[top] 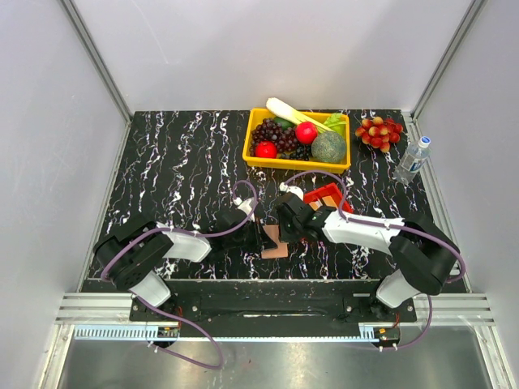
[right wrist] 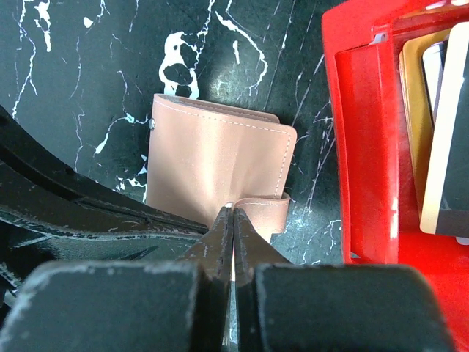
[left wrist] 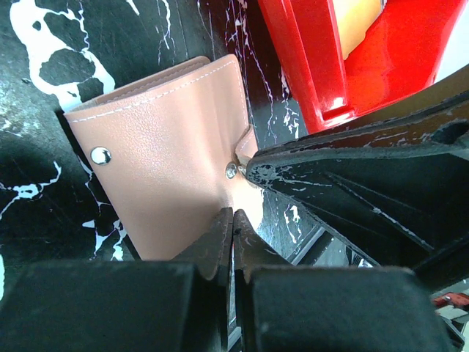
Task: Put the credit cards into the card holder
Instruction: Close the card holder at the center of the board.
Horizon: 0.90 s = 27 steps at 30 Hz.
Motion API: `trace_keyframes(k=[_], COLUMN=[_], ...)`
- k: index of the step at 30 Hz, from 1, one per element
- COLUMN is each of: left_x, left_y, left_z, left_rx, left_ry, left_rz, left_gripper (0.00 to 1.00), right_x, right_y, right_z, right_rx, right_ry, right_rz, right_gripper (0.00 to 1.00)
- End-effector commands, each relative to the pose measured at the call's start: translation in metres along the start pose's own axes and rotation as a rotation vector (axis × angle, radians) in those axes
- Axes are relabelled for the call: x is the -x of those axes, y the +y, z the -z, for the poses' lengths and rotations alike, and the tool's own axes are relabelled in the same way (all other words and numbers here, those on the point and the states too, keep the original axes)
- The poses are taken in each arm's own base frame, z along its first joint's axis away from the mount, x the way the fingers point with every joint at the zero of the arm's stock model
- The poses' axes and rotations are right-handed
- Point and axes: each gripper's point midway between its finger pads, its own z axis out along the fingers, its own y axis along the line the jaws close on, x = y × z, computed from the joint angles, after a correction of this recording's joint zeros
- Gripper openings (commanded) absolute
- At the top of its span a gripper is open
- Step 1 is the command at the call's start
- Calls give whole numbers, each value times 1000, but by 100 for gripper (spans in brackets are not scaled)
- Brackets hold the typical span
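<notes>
Item 1: my left gripper (left wrist: 233,220). The fingers are pressed together with no gap showing, and the tips are on the near edge of the wallet (left wrist: 165,158). I cannot tell whether any leather is caught between them.

Item 2: my right gripper (right wrist: 233,216). It is closed the same way, with the tips meeting at the wallet's edge right beside its strap (right wrist: 262,207). I cannot tell whether it is pinching or only touching. My two grippers face each other across the wallet, close together.

Item 3: wallet. Pink leather with pale stitching, folded shut, lying on the table (top: 186,178) between my grippers. One small metal stud (left wrist: 100,155) is on its face and another is by the strap.

Item 4: red tray (right wrist: 363,147). It sits just beside the wallet on my right gripper's side, with a strip of table between them.

Item 5: cards (right wrist: 443,132). They are inside the red tray, overlapping. One is tan and one is pale with a dark band.

Item 6: table. Black with white veining.

Item 7: far side of the table. A yellow bin (top: 253,142) holds fruit and vegetables. A bunch of red grapes (top: 379,131) lies beside it, and a water bottle (top: 413,159) stands at the right edge.
</notes>
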Motion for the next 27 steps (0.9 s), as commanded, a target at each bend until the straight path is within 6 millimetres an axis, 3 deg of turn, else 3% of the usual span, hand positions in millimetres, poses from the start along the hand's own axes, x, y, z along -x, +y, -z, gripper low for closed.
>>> trace_keyframes(k=[1, 17, 27], left_x=[3, 0, 1], left_y=[0, 1, 1], left_z=[0, -3, -4], left_rx=[-1, -5, -5], left_ry=[-21, -8, -10], left_rz=[-13, -10, -10], left_gripper=[0, 0, 0], right_x=[13, 11, 4], right_y=[20, 22, 13], right_z=[1, -4, -11], right_rx=[56, 58, 17], right_ry=[-35, -17, 10], right_rz=[-10, -13, 6], right_gripper=[0, 0, 0])
